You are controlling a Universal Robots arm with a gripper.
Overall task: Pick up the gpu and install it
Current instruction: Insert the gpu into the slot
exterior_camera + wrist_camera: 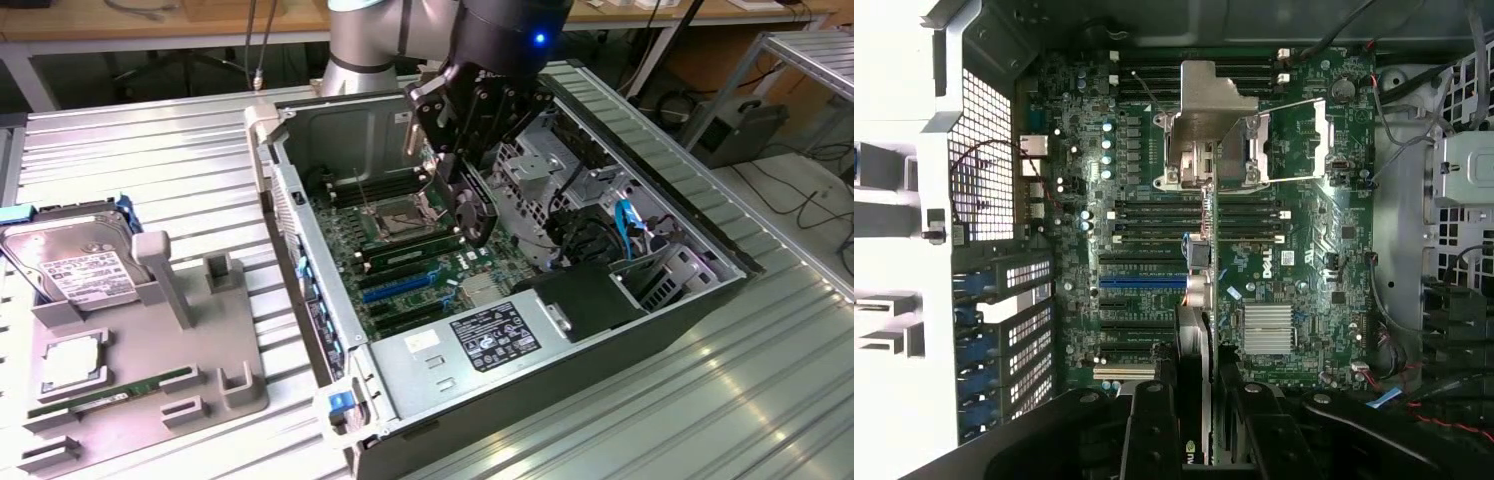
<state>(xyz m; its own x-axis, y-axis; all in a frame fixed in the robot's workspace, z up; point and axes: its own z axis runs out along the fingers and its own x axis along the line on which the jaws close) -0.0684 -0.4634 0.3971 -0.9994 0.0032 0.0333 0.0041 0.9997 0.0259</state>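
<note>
- Hard drive (pixel 80 268) sits on tray (pixel 134 130), 9 o'clock of computer case (pixel 721 250). White label too small to read.
- Pincer (pixel 465 185) clenched on gpu (pixel 475 218). Card hangs edge-down over motherboard (pixel 387 262) inside case and looks not yet seated.
- Risks:
  - Card edge misses blue slot (pixel 400 290) and scrapes board.
  - Silver bracket catches on case wall.
  - Thin card twists in grip under push.
- Power supply label (pixel 494 335), 5 o'clock of gpu, unreadable.
- Board logo (pixel 1264 265) reads "DELL".

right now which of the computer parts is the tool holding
The graphics card: the tool grips it on edge over the motherboard, while the hard drive and memory stick lie on the tray.
</note>
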